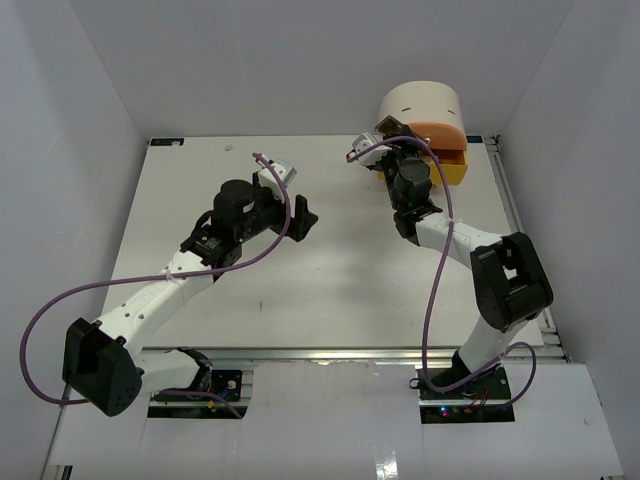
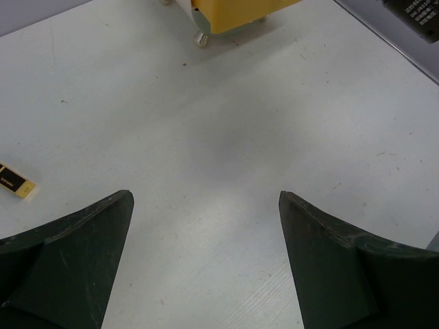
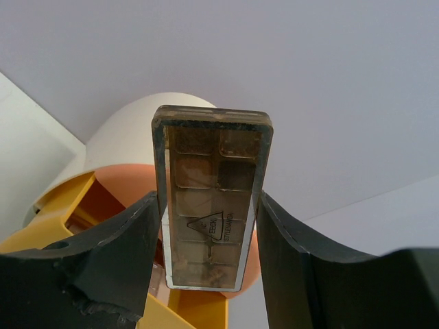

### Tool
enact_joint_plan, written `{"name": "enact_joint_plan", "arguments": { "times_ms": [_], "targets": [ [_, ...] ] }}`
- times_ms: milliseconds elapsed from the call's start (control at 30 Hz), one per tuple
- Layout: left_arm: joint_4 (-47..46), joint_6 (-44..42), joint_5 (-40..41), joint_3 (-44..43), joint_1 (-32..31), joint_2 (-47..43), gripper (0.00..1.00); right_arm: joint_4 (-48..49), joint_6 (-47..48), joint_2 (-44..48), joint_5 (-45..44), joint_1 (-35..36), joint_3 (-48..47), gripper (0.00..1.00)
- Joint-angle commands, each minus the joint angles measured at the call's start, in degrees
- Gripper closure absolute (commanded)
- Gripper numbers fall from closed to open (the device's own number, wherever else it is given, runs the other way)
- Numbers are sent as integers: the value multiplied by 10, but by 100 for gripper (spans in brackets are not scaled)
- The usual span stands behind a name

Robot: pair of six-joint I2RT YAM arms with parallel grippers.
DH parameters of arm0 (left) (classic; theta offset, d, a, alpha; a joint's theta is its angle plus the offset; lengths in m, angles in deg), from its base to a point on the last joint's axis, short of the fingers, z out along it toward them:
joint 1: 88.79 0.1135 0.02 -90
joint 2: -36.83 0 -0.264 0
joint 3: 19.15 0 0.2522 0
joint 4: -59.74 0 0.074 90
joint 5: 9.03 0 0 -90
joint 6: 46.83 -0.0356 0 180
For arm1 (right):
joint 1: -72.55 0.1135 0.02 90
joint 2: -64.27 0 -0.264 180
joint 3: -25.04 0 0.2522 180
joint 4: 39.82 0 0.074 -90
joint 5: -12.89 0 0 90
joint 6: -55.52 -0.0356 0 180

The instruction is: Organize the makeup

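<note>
My right gripper (image 3: pixel 209 200) is shut on a brown palette (image 3: pixel 211 154) with a clear lid, held upright by its long edges, just in front of the round cream drawer unit (image 3: pixel 130 133). From above, the right gripper (image 1: pixel 383 143) and the palette (image 1: pixel 392 127) hang at the unit's left side, by its open yellow drawer (image 1: pixel 440 133). My left gripper (image 2: pixel 206 199) is open and empty, well above bare table (image 2: pixel 226 123) at mid-table (image 1: pixel 303 218). A small black-and-gold lipstick tube (image 2: pixel 16 184) lies at the left edge of the left wrist view. No sponges or other palettes show.
The drawer unit (image 1: pixel 420 98) stands at the table's back right with a yellow drawer (image 1: pixel 457 167) pulled open. The yellow drawer (image 2: pixel 236 10) and a small caster (image 2: pixel 200 38) show in the left wrist view. White walls enclose the table.
</note>
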Motion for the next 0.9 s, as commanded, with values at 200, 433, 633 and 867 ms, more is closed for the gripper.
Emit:
{"name": "enact_joint_plan", "arguments": {
  "times_ms": [200, 433, 633, 867],
  "targets": [
    [-4, -6, 2, 3, 6, -8, 2, -47, -124, -34, 81, -47, -66, 85],
    [-3, -6, -1, 3, 7, -9, 2, -54, -131, -61, 85, -58, -86, 84],
    [-4, -6, -2, 3, 8, -8, 2, -63, -130, -71, 93, -59, -87, 80],
    [-3, -6, -3, 2, 8, -10, 2, -74, -131, -70, 94, -61, -86, 73]
  ]
}}
